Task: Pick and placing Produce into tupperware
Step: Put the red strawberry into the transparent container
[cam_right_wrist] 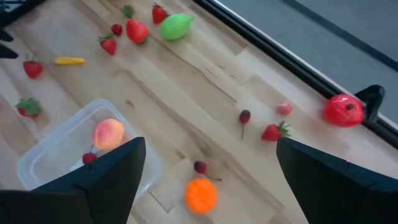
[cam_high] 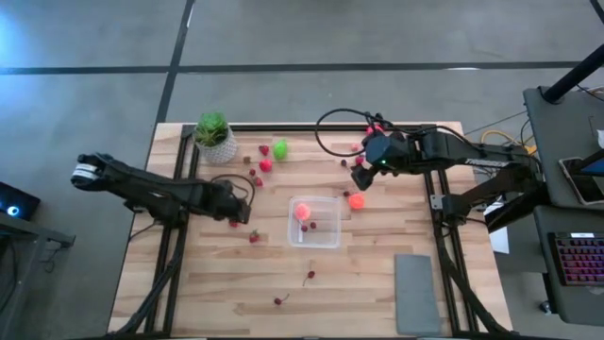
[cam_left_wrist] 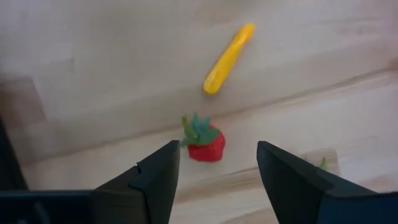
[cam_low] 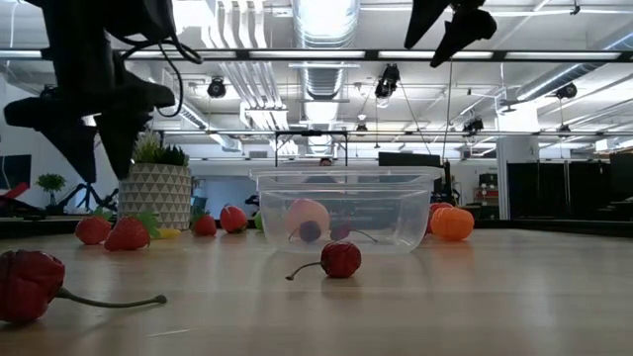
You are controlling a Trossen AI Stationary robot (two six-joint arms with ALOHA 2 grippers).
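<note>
Left arm reaches in from the table's left edge; left gripper (cam_high: 242, 214) hangs above the wood (cam_high: 377, 283) with fingers (cam_left_wrist: 155, 180) partly open and empty, a strawberry (cam_left_wrist: 204, 142) lying between them on the table and a small yellow piece (cam_left_wrist: 229, 58) beyond it. A second strawberry (cam_high: 254, 237) lies just beside this gripper, toward the near edge. Plant (cam_high: 214, 136) stands at the far-left corner, with a lime-green fruit (cam_high: 280, 147) and several red fruits (cam_high: 265, 164) near it. Tupperware (cam_high: 315, 222) sits upright at table centre, holding a pink-orange ball (cam_high: 303, 211) and two cherries (cam_right_wrist: 89, 158). Two cherries (cam_high: 309, 276) lie on the wood nearer the front edge. An orange ball (cam_high: 356, 200) rests just right of the tupperware. Right gripper (cam_high: 361, 176) hovers over the far-right area, fingers (cam_right_wrist: 112, 171) wide apart, holding nothing. Grey pad (cam_high: 416, 293) lies at the near-right corner.
</note>
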